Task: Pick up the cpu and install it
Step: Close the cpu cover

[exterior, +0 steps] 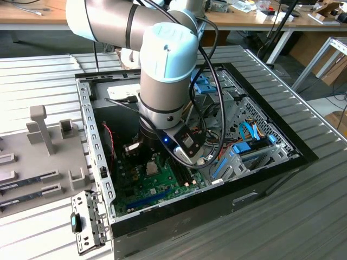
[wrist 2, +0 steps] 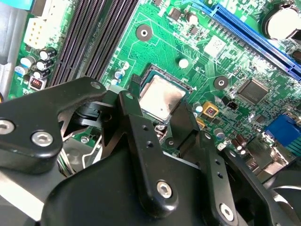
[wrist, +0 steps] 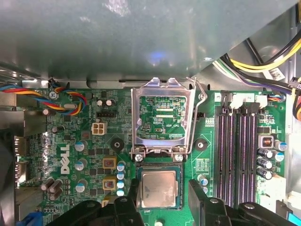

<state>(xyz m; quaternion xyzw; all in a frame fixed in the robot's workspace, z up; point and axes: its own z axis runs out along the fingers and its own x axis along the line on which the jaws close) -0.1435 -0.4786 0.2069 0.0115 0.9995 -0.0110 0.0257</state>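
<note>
The cpu (wrist: 160,189) sits flat in the motherboard (wrist: 94,155) socket (metal frame (wrist: 162,117) flipped up), low centre of frame, with the claw (wrist: 164,197) open, fingers either side.

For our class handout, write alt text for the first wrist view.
A silver cpu lies in its socket on a green motherboard, between the two black fingers of an open gripper. The socket's metal frame stands flipped open beside it, with black memory slots alongside.
</note>
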